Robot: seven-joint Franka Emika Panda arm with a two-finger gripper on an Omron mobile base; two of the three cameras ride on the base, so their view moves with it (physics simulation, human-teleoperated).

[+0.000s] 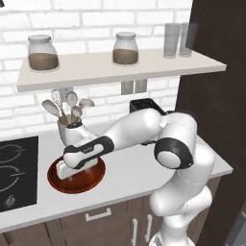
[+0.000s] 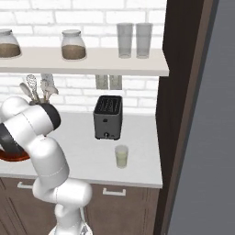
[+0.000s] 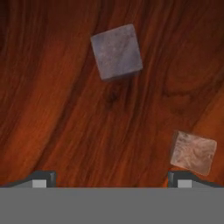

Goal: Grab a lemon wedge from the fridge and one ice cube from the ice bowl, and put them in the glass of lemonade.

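A: What does the left base view show of the arm?
B: The white arm reaches left and down over the grey counter (image 1: 129,175); its gripper (image 1: 76,174) hangs inside the ice bowl (image 1: 98,177), a shallow reddish-brown wooden dish lying just beside the black cooktop (image 1: 18,170).

A: And how do the jaws stand?
B: In the hand view the two dark fingertips (image 3: 43,178) sit far apart at the bottom edge, jaws spread wide, with nothing between them.

A: Where are the ice cubes?
B: Two lie on the bowl's wood-grain floor (image 3: 65,122). One grey ice cube (image 3: 116,51) rests well above the fingertips, roughly midway between them. A second, paler cube (image 3: 193,152) lies just above the right-hand fingertip; whether it touches that tip I cannot tell.

A: Where is the glass of lemonade?
B: In the right base view the glass of lemonade (image 2: 121,156) stands on the counter in front of the dark toaster (image 2: 108,117), near the counter's front edge and well apart from the bowl.

A: What else is labelled?
B: A grey utensil cup (image 1: 68,129) holding spoons and a whisk stands behind the bowl; two filled jars (image 1: 43,53) and two tall grey glasses (image 2: 133,40) stand on the wall shelf (image 1: 120,69).
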